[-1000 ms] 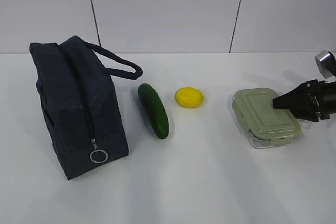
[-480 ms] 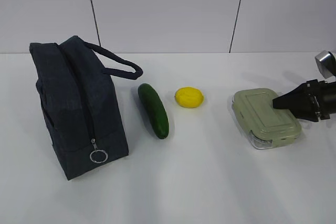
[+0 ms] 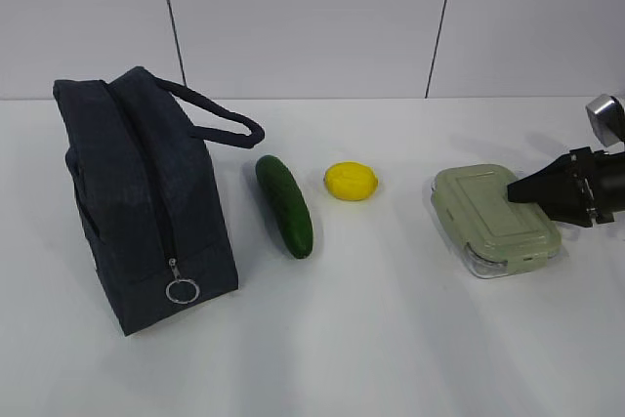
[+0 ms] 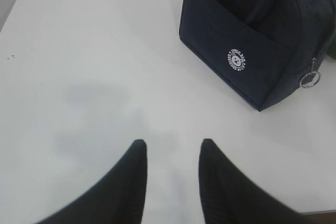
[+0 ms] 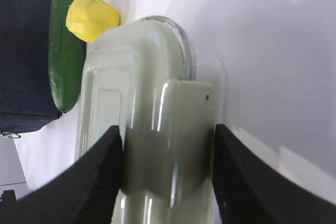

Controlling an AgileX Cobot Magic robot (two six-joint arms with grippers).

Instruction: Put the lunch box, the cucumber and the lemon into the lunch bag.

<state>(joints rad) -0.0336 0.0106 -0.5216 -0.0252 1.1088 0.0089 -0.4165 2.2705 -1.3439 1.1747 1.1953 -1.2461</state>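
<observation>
The lunch box [image 3: 496, 219], pale green lid on a clear base, lies on the table at the right. My right gripper [image 3: 512, 191] is closed on the box's right end. In the right wrist view the gripper [image 5: 168, 135] has its fingers either side of the lid's clip [image 5: 173, 129]. The cucumber [image 3: 284, 205] and the lemon [image 3: 351, 181] lie side by side mid-table; both also show in the right wrist view, cucumber [image 5: 65, 51] and lemon [image 5: 92, 18]. The navy lunch bag [image 3: 146, 202] stands at the left, zipper shut, ring pull [image 3: 183, 291] low. My left gripper [image 4: 171, 148] is open and empty over bare table.
The white table [image 3: 371, 339] runs back to a white panelled wall. In the left wrist view the bag [image 4: 252, 40] stands to the upper right of my fingers, with its round white logo facing me.
</observation>
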